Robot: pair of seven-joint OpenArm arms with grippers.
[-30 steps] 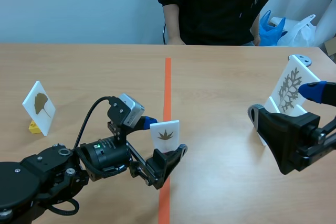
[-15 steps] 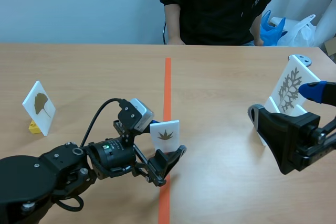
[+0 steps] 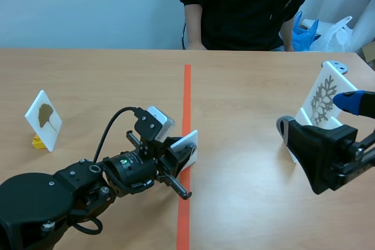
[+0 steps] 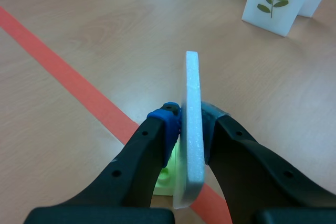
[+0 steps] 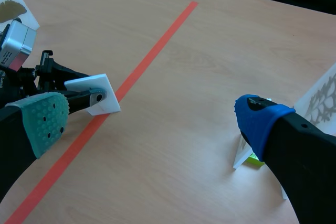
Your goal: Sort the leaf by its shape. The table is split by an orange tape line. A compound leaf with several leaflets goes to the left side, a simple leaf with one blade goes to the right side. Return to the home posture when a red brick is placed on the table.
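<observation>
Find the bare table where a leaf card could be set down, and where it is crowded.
Bare wood lies between the orange tape line and the white fan-leaf card on its yellow stand, and between the tape and the white lacy-leaf card. Crowded: over the near tape, where the left jaws clamp a white foam card.

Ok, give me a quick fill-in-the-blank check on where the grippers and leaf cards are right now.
The left gripper is ____ on the thin white foam card.
The right gripper is ____, holding nothing.
The held card sits over the ____ tape line.
The white card with a brown fan-shaped leaf stands on a ____ base.
Missing words: shut; open; orange; yellow.
</observation>
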